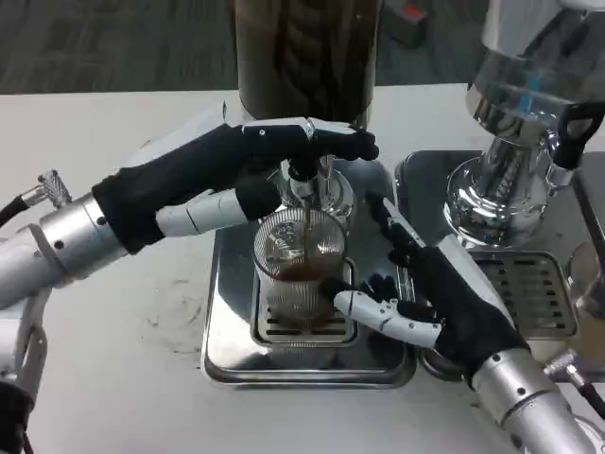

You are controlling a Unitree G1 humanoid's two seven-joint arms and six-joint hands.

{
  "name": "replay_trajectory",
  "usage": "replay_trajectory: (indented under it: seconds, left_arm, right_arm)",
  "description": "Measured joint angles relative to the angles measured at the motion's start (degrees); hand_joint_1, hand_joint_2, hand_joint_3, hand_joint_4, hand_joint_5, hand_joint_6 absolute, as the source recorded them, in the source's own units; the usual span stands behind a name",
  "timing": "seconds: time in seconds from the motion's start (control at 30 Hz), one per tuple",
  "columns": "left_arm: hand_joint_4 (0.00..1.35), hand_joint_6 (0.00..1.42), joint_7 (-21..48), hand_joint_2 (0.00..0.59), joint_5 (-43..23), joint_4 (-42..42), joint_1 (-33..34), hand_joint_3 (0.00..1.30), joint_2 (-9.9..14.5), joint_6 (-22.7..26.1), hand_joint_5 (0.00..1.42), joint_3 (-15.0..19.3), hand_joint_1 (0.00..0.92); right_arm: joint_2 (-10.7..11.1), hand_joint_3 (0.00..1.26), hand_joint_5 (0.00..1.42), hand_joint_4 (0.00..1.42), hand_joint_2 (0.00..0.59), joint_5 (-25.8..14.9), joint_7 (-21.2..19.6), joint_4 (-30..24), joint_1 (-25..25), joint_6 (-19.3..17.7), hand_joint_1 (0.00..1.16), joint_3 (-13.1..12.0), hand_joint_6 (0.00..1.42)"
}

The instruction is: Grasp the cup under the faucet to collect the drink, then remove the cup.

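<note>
A clear ribbed glass cup (299,265) stands upright on the drip grate of the steel tray (227,350), under the faucet (304,184). A thin dark stream runs into it, and dark drink fills its lower part. My right hand (430,298) is at the cup's right side, with white fingers (373,307) touching its lower wall and another finger raised beside it. My left hand (236,165) reaches across from the left, and its fingers press on the faucet lever (326,142) above the cup.
The dark drink dispenser (307,57) rises behind the cup. A second, chrome dispenser (520,132) with its own drip tray (529,284) stands at the right, close to my right forearm. White table lies at the left and front.
</note>
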State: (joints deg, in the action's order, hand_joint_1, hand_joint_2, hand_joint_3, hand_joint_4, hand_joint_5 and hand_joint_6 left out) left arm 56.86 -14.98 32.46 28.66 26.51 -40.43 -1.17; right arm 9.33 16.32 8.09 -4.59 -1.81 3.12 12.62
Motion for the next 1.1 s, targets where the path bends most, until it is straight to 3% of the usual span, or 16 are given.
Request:
replay_trajectory:
  seconds: [1.1]
  left_arm:
    - [0.18,0.11,-1.17,0.071,0.02,-1.51,-1.19,0.30,0.53,0.39,0.18,0.04,0.000]
  right_arm:
    - [-1.11,0.00,0.00,0.00,0.208,-0.52,1.56,5.49,6.44,-0.01,0.54,1.70,0.09]
